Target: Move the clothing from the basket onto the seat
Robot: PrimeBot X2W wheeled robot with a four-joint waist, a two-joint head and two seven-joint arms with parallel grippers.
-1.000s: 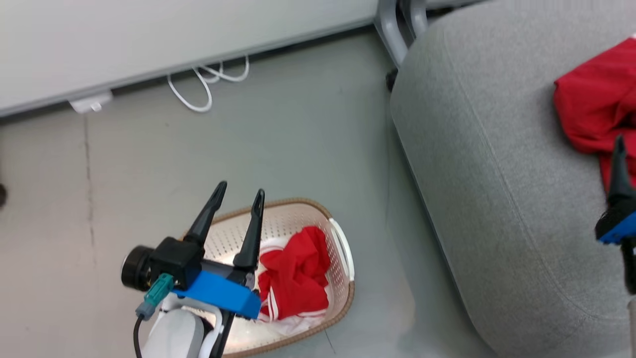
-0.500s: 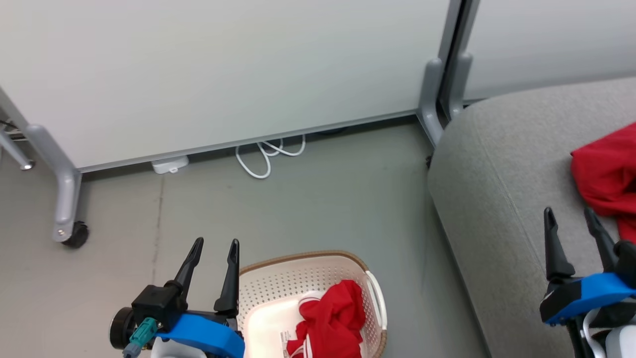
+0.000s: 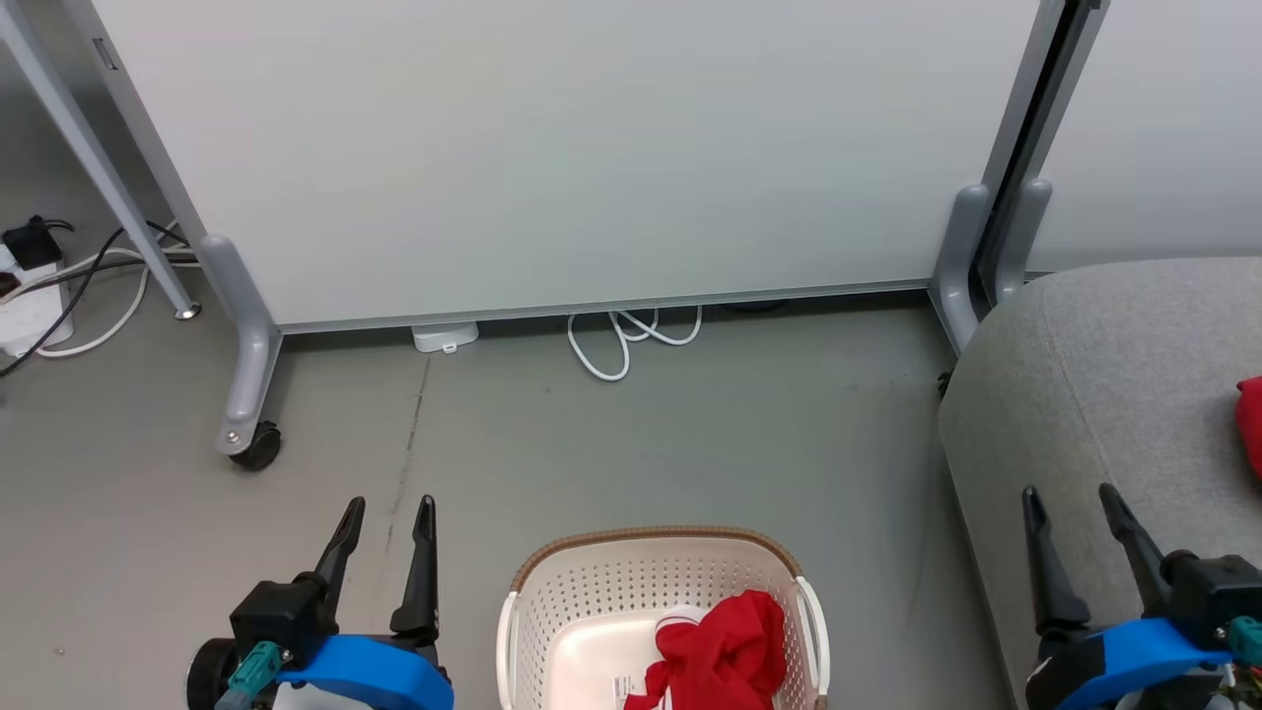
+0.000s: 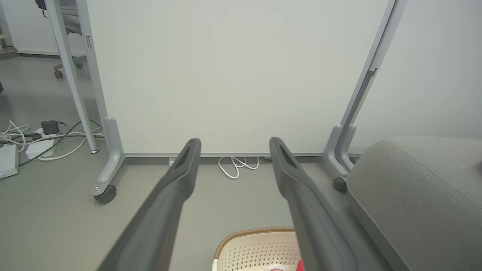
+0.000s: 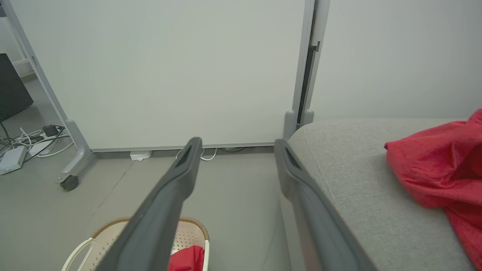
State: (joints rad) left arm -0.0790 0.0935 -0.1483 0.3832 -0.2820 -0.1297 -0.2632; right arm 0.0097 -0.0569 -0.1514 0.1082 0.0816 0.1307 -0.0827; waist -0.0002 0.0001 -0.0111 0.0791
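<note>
Grey floor (image 3: pixel 690 434) runs back to a pale wheeled partition (image 3: pixel 592 148) that closes off the far side of the room. At far left a power strip (image 3: pixel 30 316) and loose cables (image 3: pixel 118 254) lie beside a slanted metal leg (image 3: pixel 99 168), and the partition's left foot ends in a black caster (image 3: pixel 258 449). A small white box (image 3: pixel 446 337) and a looped white cord (image 3: pixel 621 345) sit along the partition's base. At lower left the left gripper (image 3: pixel 390 503) hangs over bare floor, its two dark fingers apart and holding nothing, just left of the basket (image 3: pixel 611 592). The basket stands on the floor at bottom centre, brown rim up, with a crumpled red garment (image 3: pixel 725 651) lying in its right half beside a sticker on its floor. A strip of floor separates the basket from the seat (image 3: pixel 1114 375), whose rounded grey corner rises at right, close to the grey posts (image 3: pixel 971 247) where a second panel joins the first. The right gripper (image 3: pixel 1070 493) hovers over the seat's left edge, fingers likewise spread and empty. Farther right a second red garment (image 5: pixel 433 165) lies rumpled on the cushion, well apart from the basket and touched by neither gripper
</note>
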